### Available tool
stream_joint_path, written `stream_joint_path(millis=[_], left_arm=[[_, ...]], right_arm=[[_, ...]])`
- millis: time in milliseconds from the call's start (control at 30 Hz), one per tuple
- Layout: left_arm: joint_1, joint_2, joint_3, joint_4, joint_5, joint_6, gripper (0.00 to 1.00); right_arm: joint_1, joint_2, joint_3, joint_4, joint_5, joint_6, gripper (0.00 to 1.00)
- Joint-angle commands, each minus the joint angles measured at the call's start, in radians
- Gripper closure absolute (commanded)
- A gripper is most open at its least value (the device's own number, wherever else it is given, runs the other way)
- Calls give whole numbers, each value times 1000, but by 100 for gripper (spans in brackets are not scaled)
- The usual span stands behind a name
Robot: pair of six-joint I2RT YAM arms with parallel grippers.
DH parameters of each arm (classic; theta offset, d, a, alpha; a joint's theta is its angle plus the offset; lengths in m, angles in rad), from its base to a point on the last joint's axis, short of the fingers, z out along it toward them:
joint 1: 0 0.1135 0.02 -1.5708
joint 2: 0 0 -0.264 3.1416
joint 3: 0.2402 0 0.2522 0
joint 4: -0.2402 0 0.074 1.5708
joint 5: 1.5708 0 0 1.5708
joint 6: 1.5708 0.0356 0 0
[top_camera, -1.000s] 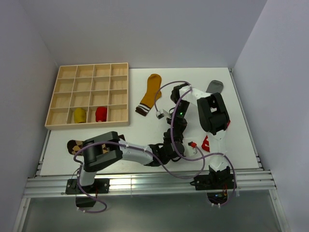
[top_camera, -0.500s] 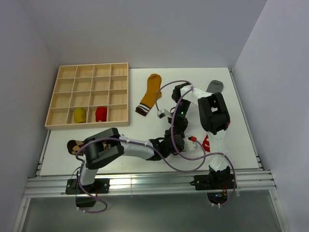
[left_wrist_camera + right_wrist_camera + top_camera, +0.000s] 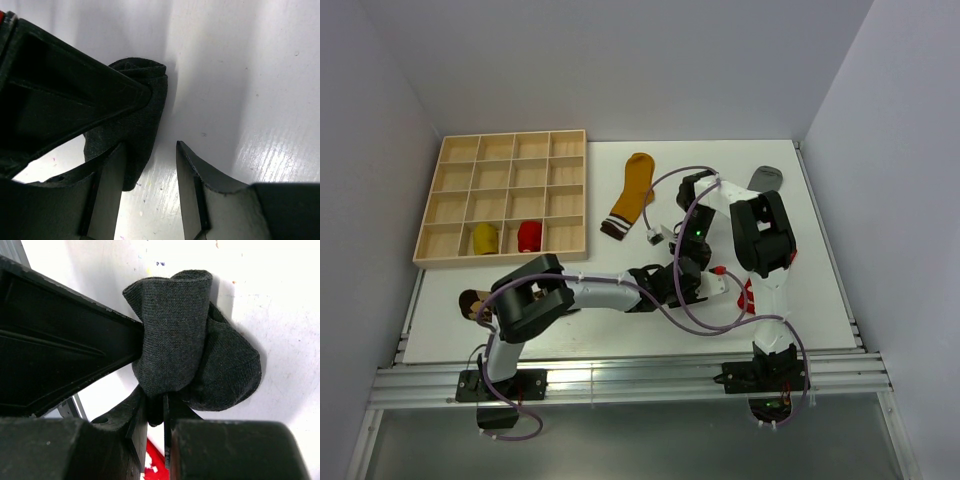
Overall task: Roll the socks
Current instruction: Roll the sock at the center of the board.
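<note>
1. Because both arms meet mid-table (image 3: 810,300) in the top view, the dark grey sock (image 3: 192,350) is hidden beneath them. The mustard sock (image 3: 635,185) lies flat beyond, unrolled.
2. Left wrist: left end effector (image 3: 150,152) jaws apart, with the sock's edge against one finger and not gripped. Looks mid-roll. The next move needs the left to close on the bundle without loosening it.
3. Right wrist: right end effector (image 3: 155,407) pinched together on a fold at the bundle's lower edge. Can't tell cuff from toe.
</note>
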Motion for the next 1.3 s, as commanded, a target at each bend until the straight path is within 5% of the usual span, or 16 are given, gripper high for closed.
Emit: stream_joint_path(millis=[0, 200, 300, 733, 967, 1100, 1267], left_arm=[[29, 62, 21, -83, 176, -60, 52], [43, 85, 35, -116, 246, -85, 55], [43, 102, 41, -130, 268, -94, 67], [44, 145, 77, -187, 340, -114, 93], [49, 144, 73, -189, 345, -134, 100], [49, 121, 88, -181, 247, -159, 70], [49, 43, 30, -95, 118, -136, 51]], right_arm=[[5, 40, 0, -28, 19, -28, 98], [5, 44, 2, -29, 23, -21, 98], [5, 43, 0, -28, 23, -18, 96], [5, 43, -4, -29, 9, -9, 86], [-1, 26, -1, -29, -21, -9, 79], [-1, 41, 5, -29, -11, 12, 82], [-1, 60, 14, -28, -3, 49, 88]])
